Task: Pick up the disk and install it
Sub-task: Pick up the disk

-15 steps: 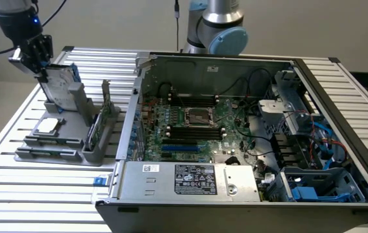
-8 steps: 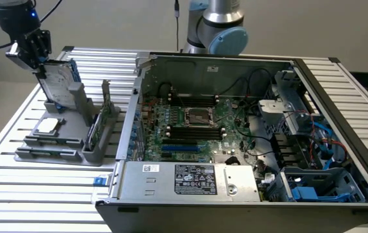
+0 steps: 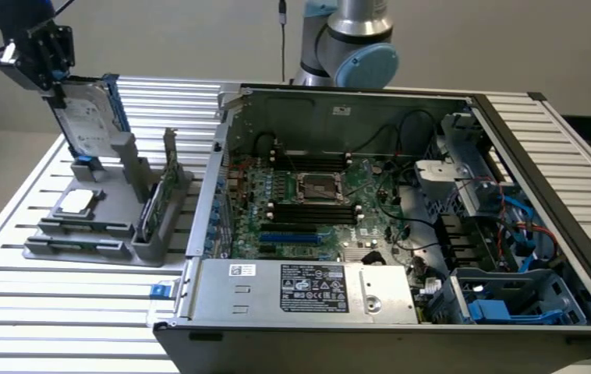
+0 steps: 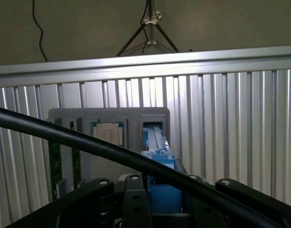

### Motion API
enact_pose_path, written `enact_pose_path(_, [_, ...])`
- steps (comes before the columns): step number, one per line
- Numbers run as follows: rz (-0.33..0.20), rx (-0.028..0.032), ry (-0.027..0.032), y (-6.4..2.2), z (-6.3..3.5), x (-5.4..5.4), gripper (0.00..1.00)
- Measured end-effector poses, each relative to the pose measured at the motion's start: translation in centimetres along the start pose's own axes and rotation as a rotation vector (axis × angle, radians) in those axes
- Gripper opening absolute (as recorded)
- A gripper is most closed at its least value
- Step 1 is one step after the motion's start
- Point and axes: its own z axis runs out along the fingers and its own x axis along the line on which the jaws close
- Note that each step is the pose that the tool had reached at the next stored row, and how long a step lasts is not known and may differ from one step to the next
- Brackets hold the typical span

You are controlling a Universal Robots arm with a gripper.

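The disk [image 3: 87,121], a silver-grey drive with a white label in a blue carrier, stands nearly upright and slightly tilted at the back of the grey holder [image 3: 98,234] on the exterior view's left. My gripper [image 3: 58,92] sits on its top end, shut on it. The disk's lower end is still down at the holder's post. In the wrist view the blue carrier edge [image 4: 157,152] runs from between my fingers down toward the holder [image 4: 64,118].
A small square silver chip [image 3: 75,202] and a thin green card [image 3: 155,206] also sit in the holder. The open computer case [image 3: 379,202], with a blue drive bay [image 3: 504,300], fills the exterior view's right. A black cable [image 4: 64,137] crosses the wrist view. The slatted table [image 3: 25,312] lies below.
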Motion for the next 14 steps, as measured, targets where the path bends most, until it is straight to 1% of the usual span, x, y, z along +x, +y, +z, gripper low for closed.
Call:
enact_pose_path(4, [0.0,0.0002,-0.0001,-0.17,-1.84,0.1,0.33])
enact_pose_path(6, [0.0,0.0001,0.0,-0.41,-2.76,0.1,0.33])
enact_pose_path(11, [-0.001,0.0001,0.0,-1.35,-5.03,0.1,0.33])
enact_pose_path(14, [-0.002,0.0003,0.0,-2.1,-6.39,0.1,0.33])
